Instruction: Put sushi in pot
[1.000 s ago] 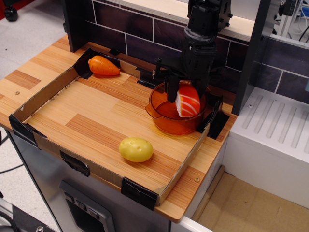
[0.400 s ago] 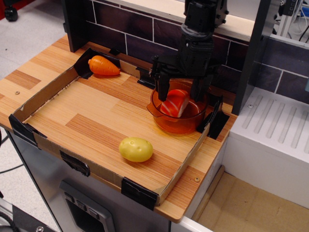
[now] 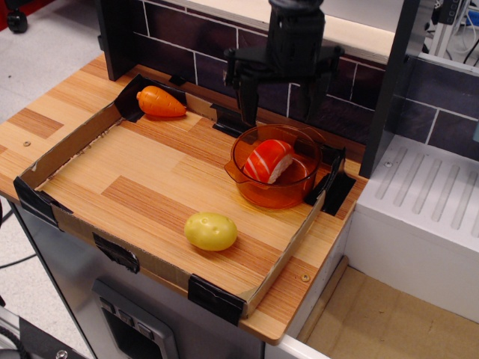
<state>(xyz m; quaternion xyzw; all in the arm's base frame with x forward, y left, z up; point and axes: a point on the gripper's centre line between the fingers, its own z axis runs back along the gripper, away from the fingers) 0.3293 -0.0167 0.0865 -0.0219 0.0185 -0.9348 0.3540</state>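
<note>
The sushi, orange-red with white stripes over a white base, lies on its side inside the transparent orange pot at the right back of the tray. My black gripper hangs above the pot's back rim, open and empty, its two fingers spread wide and clear of the sushi.
An orange carrot lies in the tray's back left corner. A yellow-green potato sits near the front edge. The cardboard-walled wooden tray is backed by a dark brick wall. A white ribbed unit stands to the right.
My gripper opened and let go of the sushi, which dropped onto its side in the pot. The gripper then rose up and back, clear of the pot.
</note>
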